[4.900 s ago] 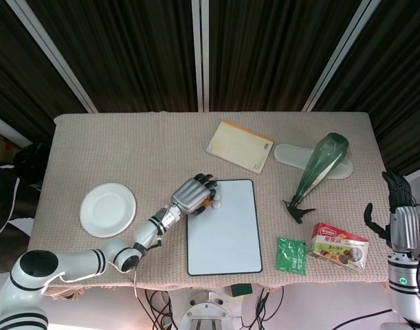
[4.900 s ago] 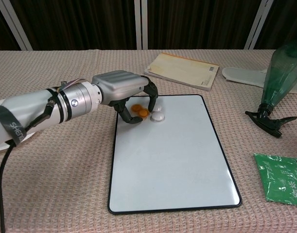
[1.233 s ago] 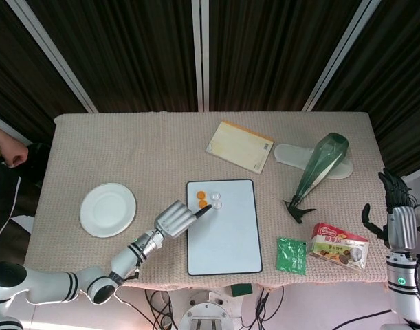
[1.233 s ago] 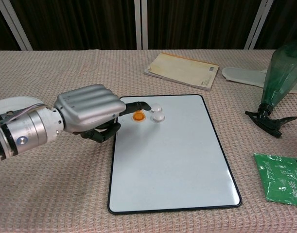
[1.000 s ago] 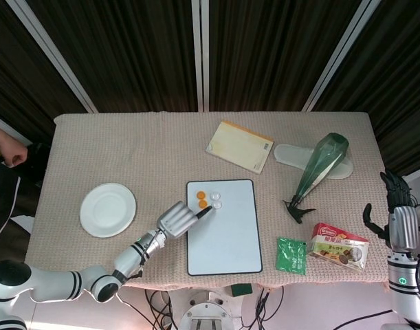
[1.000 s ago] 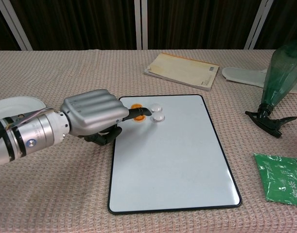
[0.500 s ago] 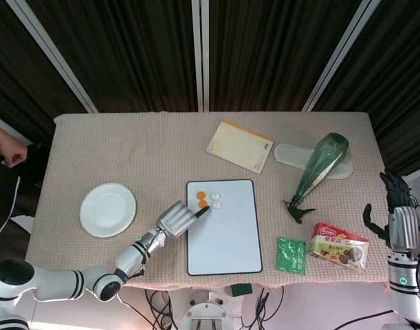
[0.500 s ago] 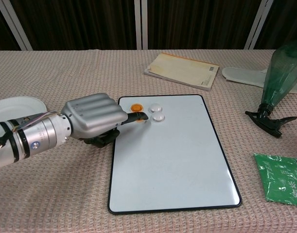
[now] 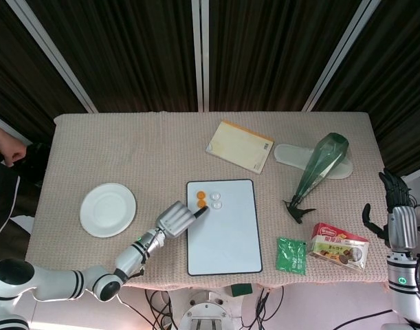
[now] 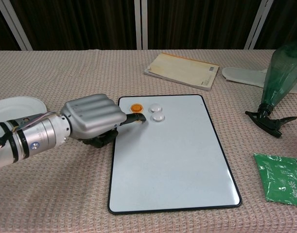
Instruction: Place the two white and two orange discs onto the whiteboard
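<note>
Head view: the whiteboard (image 9: 223,237) lies on the table (image 9: 93,144), and near its top-left corner sit four discs in a tight cluster, two orange discs (image 9: 201,199) on the left and two white discs (image 9: 215,200) on the right. All four rest on the board, so the placing looks done; what may be left is a last nudge and pulling the arm away. The left hand (image 9: 174,221) lies at the board's left edge with one dark finger stretched toward the lower orange disc and the rest curled in, grasping nothing. Whether the tip touches the disc is too small to tell. The right hand (image 9: 394,218) hangs off the table's right side, fingers loosely spread, empty.

Chest view: the left hand (image 10: 92,119) hides the lower orange disc; only the upper orange disc (image 10: 135,108) and both white discs (image 10: 156,112) show on the whiteboard (image 10: 172,160). The pointing finger's tip ends just beside the lower white disc; contact is unclear. The right hand is out of frame here.
</note>
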{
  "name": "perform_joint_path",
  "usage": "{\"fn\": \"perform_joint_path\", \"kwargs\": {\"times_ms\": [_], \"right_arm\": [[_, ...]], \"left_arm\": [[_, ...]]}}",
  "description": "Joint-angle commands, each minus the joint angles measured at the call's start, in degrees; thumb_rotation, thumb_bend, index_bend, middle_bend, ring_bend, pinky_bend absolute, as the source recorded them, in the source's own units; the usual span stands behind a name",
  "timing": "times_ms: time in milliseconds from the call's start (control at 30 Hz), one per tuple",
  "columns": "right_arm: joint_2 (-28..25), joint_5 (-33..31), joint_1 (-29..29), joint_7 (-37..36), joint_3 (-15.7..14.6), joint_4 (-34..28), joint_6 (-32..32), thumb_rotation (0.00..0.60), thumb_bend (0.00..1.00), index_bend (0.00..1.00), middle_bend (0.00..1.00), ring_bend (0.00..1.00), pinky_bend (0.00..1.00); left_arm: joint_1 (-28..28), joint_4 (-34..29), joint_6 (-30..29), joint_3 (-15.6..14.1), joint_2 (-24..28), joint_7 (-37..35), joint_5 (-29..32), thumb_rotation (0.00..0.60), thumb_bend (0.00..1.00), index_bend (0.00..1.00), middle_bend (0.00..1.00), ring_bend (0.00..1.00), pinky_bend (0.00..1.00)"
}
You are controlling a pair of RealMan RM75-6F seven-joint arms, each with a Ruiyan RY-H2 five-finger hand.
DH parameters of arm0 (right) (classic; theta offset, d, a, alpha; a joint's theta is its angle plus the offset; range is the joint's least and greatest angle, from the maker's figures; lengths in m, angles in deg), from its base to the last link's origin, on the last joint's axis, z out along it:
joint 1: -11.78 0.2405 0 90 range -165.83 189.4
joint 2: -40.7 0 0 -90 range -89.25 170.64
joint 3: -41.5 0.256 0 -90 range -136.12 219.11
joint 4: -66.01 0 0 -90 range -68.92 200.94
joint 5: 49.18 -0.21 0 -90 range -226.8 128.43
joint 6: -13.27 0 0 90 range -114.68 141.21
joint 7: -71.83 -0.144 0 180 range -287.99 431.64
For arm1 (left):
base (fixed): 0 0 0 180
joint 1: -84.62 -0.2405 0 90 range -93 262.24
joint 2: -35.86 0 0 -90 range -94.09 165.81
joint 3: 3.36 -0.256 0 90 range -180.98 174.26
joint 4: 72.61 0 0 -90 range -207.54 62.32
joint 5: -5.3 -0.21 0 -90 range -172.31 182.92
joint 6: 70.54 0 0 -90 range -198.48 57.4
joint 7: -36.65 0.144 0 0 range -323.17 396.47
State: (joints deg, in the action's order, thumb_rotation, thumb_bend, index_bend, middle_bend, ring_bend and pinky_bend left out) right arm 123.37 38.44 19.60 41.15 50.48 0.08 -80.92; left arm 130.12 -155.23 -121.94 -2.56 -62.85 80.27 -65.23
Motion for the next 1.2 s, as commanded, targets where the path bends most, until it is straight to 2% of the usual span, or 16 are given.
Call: {"fn": "perform_joint_path", "kwargs": {"times_ms": [33,333,500,667,733,767,800,833,867,900,933,967,1000,1033,1100,1200], "right_arm": [[-0.1,0.1,0.0,0.1,0.0,-0.1,-0.1,0.600,0.58,0.08,0.01,0.00,0.00],[-0.1,0.1,0.0,0.3,-0.1,-0.3,-0.1,0.600,0.58,0.08,0.01,0.00,0.00],[-0.2,0.2,0.0,0.3,0.0,-0.5,-0.3,0.600,0.58,0.08,0.01,0.00,0.00],[-0.4,0.1,-0.1,0.1,0.1,-0.6,-0.4,0.600,0.58,0.08,0.01,0.00,0.00],[-0.4,0.1,-0.2,0.0,0.0,-0.4,-0.4,0.600,0.58,0.08,0.01,0.00,0.00],[-0.3,0.0,-0.3,-0.1,0.0,-0.3,-0.3,0.600,0.58,0.08,0.01,0.00,0.00],[-0.3,0.0,-0.3,-0.2,-0.1,-0.1,-0.3,0.600,0.58,0.08,0.01,0.00,0.00],[-0.3,-0.1,-0.4,-0.2,-0.1,0.0,-0.2,0.600,0.58,0.08,0.01,0.00,0.00],[-0.3,-0.3,-0.5,0.3,-0.2,0.4,-0.1,0.600,0.58,0.08,0.01,0.00,0.00],[-0.3,-0.4,-0.6,1.6,-0.4,0.8,0.2,0.600,0.57,0.08,0.01,0.00,0.00],[-0.5,-0.7,-0.8,3.8,-0.9,1.3,0.9,0.600,0.54,0.08,0.00,0.00,0.00],[-1.0,-1.1,-1.0,8.3,-1.7,1.8,2.3,0.600,0.51,0.06,0.00,0.00,0.00],[-1.4,-1.7,-1.2,12.5,-2.2,1.9,3.6,0.600,0.44,0.03,0.00,0.00,0.00],[-1.8,-2.6,-1.5,16.9,-2.6,1.5,4.9,0.600,0.37,0.01,0.00,0.00,0.00],[-3.0,-4.9,-2.1,24.9,-3.2,-1.1,7.4,0.600,0.28,0.00,0.00,0.00,0.00],[-4.7,-6.7,-2.9,28.4,-3.5,-4.6,9.0,0.599,0.24,0.00,0.00,0.00,0.00]], "left_arm": [[0.0,-0.2,-0.1,-0.1,0.1,0.2,0.2,0.600,0.65,0.11,1.00,0.87,0.85],[0.1,-1.3,-0.5,-0.3,0.6,-0.3,-0.2,0.600,0.65,0.11,1.00,0.87,0.85],[-0.4,-3.8,-3.5,1.2,2.1,-3.9,-3.1,0.600,0.65,0.11,1.00,0.87,0.85],[-3.5,-8.2,-13.1,2.7,5.6,-11.1,-9.7,0.600,0.63,0.11,1.00,0.85,0.84],[-5.9,-8.6,-17.9,2.8,6.7,-14.3,-11.8,0.600,0.58,0.12,0.98,0.83,0.83],[-7.6,-8.4,-21.1,2.7,7.2,-16.8,-13.1,0.600,0.52,0.14,0.95,0.81,0.82],[-9.0,-8.1,-23.3,2.4,7.6,-18.6,-13.8,0.600,0.41,0.17,0.91,0.77,0.81],[-10.3,-7.6,-25.1,1.9,8.1,-20.1,-14.2,0.600,0.35,0.19,0.87,0.74,0.80],[-12.2,-7.3,-26.6,1.0,9.0,-21.5,-14.0,0.600,0.27,0.20,0.79,0.68,0.76],[-13.6,-7.4,-27.0,0.1,9.9,-21.9,-13.1,0.600,0.20,0.20,0.66,0.59,0.69],[-14.8,-8.0,-26.6,-0.9,11.0,-21.8,-11.6,0.568,0.12,0.19,0.45,0.42,0.56],[-16.3,-9.2,-25.6,-2.1,12.9,-20.9,-9.1,0.533,0.08,0.17,0.31,0.31,0.47],[-17.4,-10.2,-25.3,-2.8,14.1,-19.8,-7.5,0.435,0.03,0.13,0.12,0.15,0.32],[-18.4,-10.8,-25.6,-3.3,15.0,-18.9,-6.3,0.344,0.01,0.11,0.03,0.07,0.23],[-20.8,-11.1,-26.9,-4.5,16.4,-19.1,-5.5,0.259,0.00,0.09,0.00,0.02,0.17],[-23.9,-8.9,-30.5,-5.4,17.2,-21.4,-7.3,0.239,0.00,0.08,0.00,0.00,0.16]]}}
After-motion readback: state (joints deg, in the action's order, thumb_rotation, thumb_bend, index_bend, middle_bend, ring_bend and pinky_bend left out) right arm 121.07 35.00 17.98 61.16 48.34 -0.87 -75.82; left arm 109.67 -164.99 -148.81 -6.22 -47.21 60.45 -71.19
